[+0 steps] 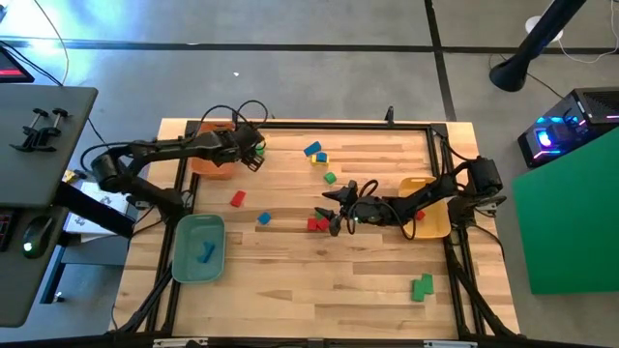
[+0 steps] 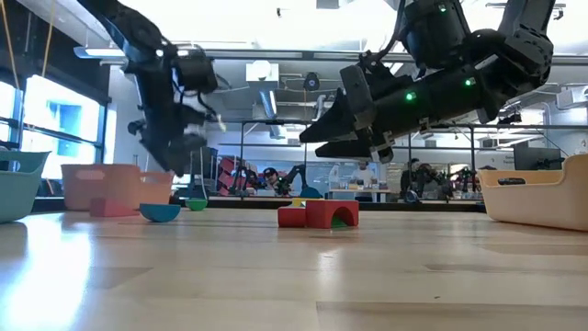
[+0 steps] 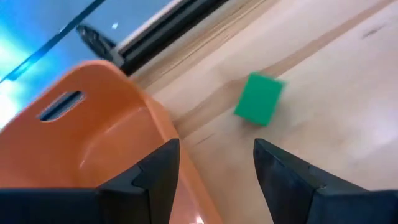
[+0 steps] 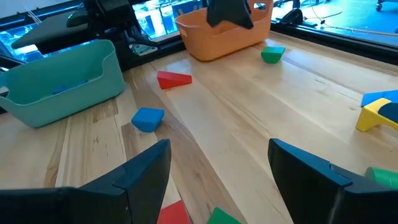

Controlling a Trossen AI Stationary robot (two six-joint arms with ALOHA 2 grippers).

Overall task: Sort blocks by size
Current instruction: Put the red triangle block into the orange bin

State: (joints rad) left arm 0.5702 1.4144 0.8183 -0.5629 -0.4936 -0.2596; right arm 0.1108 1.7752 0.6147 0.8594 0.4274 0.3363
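My left gripper (image 1: 257, 155) is open and empty, beside the orange tray's (image 1: 211, 159) right rim; a small green block (image 3: 259, 98) lies on the table just past its fingers (image 3: 163, 163). My right gripper (image 1: 332, 209) is open and empty, hovering slanted above two red blocks (image 1: 317, 224) at mid-table, which also show in the low view (image 2: 317, 214). A red block (image 4: 174, 211) and a green one (image 4: 221, 218) lie below its fingers. Farther off lie a blue block (image 4: 147, 118), a red wedge (image 4: 174, 79), and a yellow arch (image 4: 378, 116).
A teal tray (image 1: 184, 259) at the near left holds a blue block (image 1: 206, 253). A yellow tray (image 1: 435, 227) stands at the right under my right arm. Blue and yellow blocks (image 1: 315, 153) and a green one (image 1: 330, 178) lie far centre. Green blocks (image 1: 422, 286) lie near right.
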